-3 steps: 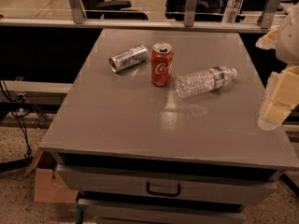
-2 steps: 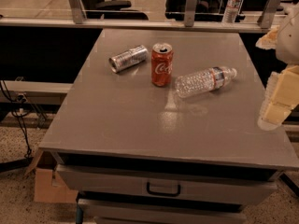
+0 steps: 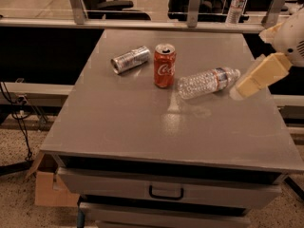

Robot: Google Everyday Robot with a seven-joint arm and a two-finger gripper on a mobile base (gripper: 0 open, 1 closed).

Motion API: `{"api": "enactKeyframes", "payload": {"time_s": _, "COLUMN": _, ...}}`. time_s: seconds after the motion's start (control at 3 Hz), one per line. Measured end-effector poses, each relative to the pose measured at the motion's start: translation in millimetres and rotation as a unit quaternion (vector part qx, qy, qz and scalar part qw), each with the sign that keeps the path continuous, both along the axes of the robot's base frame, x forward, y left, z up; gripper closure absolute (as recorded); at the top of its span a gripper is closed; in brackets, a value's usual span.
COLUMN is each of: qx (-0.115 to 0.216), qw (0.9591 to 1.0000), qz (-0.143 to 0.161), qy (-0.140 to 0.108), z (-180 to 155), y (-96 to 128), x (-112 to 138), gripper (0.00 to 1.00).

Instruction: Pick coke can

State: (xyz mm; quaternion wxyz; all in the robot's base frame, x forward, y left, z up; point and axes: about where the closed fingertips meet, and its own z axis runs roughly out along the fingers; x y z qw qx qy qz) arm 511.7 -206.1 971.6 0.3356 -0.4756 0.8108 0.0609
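Note:
The coke can [image 3: 165, 65], red with white script and a silver top, stands upright near the back middle of the grey table [image 3: 142, 127]. My gripper [image 3: 262, 75], cream and tan, hangs at the right side of the table, over its right edge. It is well to the right of the coke can, with the lying water bottle between them. It holds nothing that I can see.
A silver-grey can [image 3: 130, 59] lies on its side just left of the coke can. A clear water bottle [image 3: 207, 82] lies just right of it. Below the tabletop is a drawer with a handle [image 3: 166, 192]. A cardboard box [image 3: 50, 189] sits on the floor at the left.
My gripper has moved left and toward the back of the table, closer to the water bottle's cap end, and now sits tilted. The cans and bottle have not moved.

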Motion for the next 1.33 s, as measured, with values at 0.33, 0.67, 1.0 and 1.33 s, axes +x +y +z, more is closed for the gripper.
{"api": "enactKeyframes", "payload": {"time_s": 0.33, "qx": 0.081, "qw": 0.9964, "qz": -0.011, "qy": -0.022, "z": -4.3, "y": 17.0, "x": 35.4, "gripper": 0.00}}
{"api": "enactKeyframes", "payload": {"time_s": 0.67, "qx": 0.149, "qw": 0.9874, "qz": 0.006, "qy": -0.053, "z": -23.2, "y": 48.3, "x": 69.3, "gripper": 0.00}}
{"api": "enactKeyframes", "payload": {"time_s": 1.0, "qx": 0.146, "qw": 0.9877, "qz": 0.005, "qy": -0.056, "z": -19.3, "y": 49.3, "x": 69.1, "gripper": 0.00}}
{"api": "enactKeyframes", "payload": {"time_s": 1.33, "qx": 0.170, "qw": 0.9839, "qz": -0.009, "qy": -0.055, "z": -24.3, "y": 60.6, "x": 72.4, "gripper": 0.00}}
